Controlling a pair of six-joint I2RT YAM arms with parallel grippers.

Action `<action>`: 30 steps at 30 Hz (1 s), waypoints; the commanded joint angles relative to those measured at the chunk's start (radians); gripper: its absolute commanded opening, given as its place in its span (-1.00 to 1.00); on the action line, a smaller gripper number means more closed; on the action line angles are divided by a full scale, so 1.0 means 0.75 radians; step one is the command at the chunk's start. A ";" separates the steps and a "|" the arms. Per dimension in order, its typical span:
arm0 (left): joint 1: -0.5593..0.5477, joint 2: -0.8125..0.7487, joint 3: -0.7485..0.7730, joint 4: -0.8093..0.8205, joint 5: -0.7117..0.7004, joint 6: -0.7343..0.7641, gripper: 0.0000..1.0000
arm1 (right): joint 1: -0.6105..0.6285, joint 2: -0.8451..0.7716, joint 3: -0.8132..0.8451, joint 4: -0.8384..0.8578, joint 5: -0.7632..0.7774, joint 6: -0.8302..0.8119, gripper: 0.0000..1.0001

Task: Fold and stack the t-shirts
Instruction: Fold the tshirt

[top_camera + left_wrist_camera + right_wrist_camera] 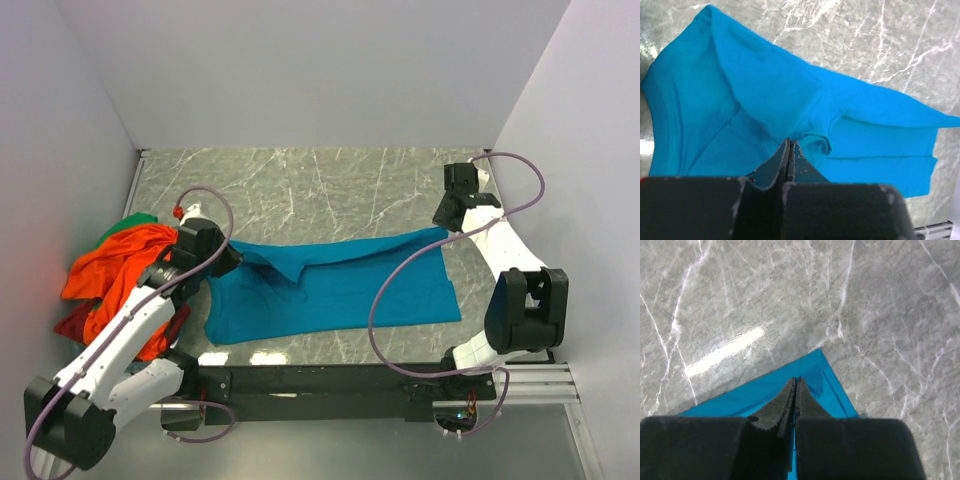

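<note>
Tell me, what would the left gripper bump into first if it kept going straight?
The blue shirt. The left gripper, shut, points at a bunched fold of it and seems to touch it, though depth is unclear.

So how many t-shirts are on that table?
4: teal shirt spread centrally; orange shirt, red shirt and green shirt heaped at the left edge. The heap may hide more.

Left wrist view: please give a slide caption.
Left gripper, shut, pinches a fold of the teal t-shirt over the marble table.
</note>
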 commanded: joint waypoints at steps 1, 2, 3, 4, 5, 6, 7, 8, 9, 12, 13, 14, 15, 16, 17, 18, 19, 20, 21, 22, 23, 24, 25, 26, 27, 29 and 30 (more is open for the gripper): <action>-0.009 -0.099 -0.020 -0.071 -0.030 -0.075 -0.99 | 0.009 -0.073 0.008 -0.028 0.051 0.011 -1.00; -0.009 -0.116 -0.034 -0.079 -0.030 -0.081 -0.99 | 0.009 -0.081 0.006 -0.028 0.051 0.011 -1.00; -0.009 -0.130 -0.040 -0.085 -0.030 -0.085 -0.99 | 0.009 -0.085 0.002 -0.026 0.051 0.009 -1.00; -0.009 -0.154 -0.049 -0.098 -0.028 -0.096 -0.99 | 0.009 -0.089 0.000 -0.028 0.055 0.009 -1.00; -0.009 -0.167 -0.061 -0.100 -0.024 -0.098 -0.99 | 0.007 -0.091 0.000 -0.038 0.059 0.005 -1.00; -0.011 -0.185 -0.067 -0.104 -0.017 -0.102 -0.99 | 0.009 -0.093 0.000 -0.040 0.061 0.003 -1.00; -0.011 -0.191 -0.075 -0.108 -0.013 -0.104 -0.99 | 0.007 -0.095 0.000 -0.048 0.068 0.005 -1.00; -0.011 -0.199 -0.089 -0.110 -0.011 -0.106 -0.99 | 0.007 -0.095 -0.004 -0.052 0.068 0.003 -1.00; -0.013 -0.208 -0.094 -0.118 -0.011 -0.112 -0.99 | 0.009 -0.097 -0.008 -0.050 0.068 0.005 -1.00; -0.013 -0.236 -0.112 -0.145 0.005 -0.126 -0.99 | 0.009 -0.110 -0.022 -0.058 0.074 0.003 -1.00; -0.015 -0.249 -0.118 -0.149 0.011 -0.128 -0.99 | 0.009 -0.112 -0.026 -0.064 0.080 0.001 -1.00; -0.015 -0.259 -0.128 -0.167 0.011 -0.134 -0.99 | 0.007 -0.116 -0.028 -0.069 0.092 -0.001 -1.00; -0.015 -0.279 -0.134 -0.177 0.009 -0.151 -0.99 | 0.009 -0.118 -0.032 -0.073 0.098 0.001 -1.00; -0.015 -0.289 -0.143 -0.190 0.005 -0.155 -0.99 | 0.007 -0.122 -0.035 -0.079 0.098 0.003 -1.00; -0.017 -0.298 -0.147 -0.200 0.003 -0.163 -0.99 | 0.009 -0.126 -0.041 -0.079 0.092 0.007 -1.00; -0.017 -0.312 -0.153 -0.220 0.003 -0.177 -0.99 | 0.009 -0.132 -0.051 -0.081 0.088 0.007 -1.00; -0.019 -0.320 -0.157 -0.224 0.007 -0.181 -0.99 | 0.009 -0.142 -0.057 -0.091 0.086 0.007 -1.00; -0.017 -0.324 -0.163 -0.237 0.009 -0.186 -0.99 | 0.007 -0.153 -0.063 -0.093 0.082 0.007 -1.00; -0.017 -0.332 -0.163 -0.271 0.001 -0.200 -0.99 | 0.009 -0.165 -0.081 -0.093 0.086 0.005 -1.00; -0.017 -0.339 -0.161 -0.288 -0.009 -0.202 -0.99 | 0.009 -0.185 -0.092 -0.095 0.094 0.003 -1.00; -0.017 -0.343 -0.161 -0.302 -0.025 -0.204 -0.99 | 0.007 -0.195 -0.100 -0.097 0.094 0.001 -1.00; -0.017 -0.351 -0.165 -0.312 -0.030 -0.210 -0.99 | 0.007 -0.204 -0.116 -0.099 0.096 0.003 -1.00; -0.017 -0.355 -0.171 -0.312 -0.022 -0.212 -0.99 | 0.007 -0.220 -0.126 -0.095 0.092 0.003 -1.00; -0.017 -0.359 -0.177 -0.302 -0.003 -0.210 -0.99 | 0.009 -0.224 -0.141 -0.091 0.088 0.007 -1.00; -0.019 -0.365 -0.186 -0.296 0.029 -0.220 -0.99 | 0.009 -0.230 -0.171 -0.091 0.088 0.013 -1.00; -0.019 -0.367 -0.210 -0.312 0.044 -0.239 -0.99 | 0.009 -0.241 -0.226 -0.083 0.088 0.029 -0.98; -0.025 -0.369 -0.218 -0.333 0.048 -0.283 -0.99 | 0.009 -0.243 -0.247 -0.079 0.084 0.033 -0.94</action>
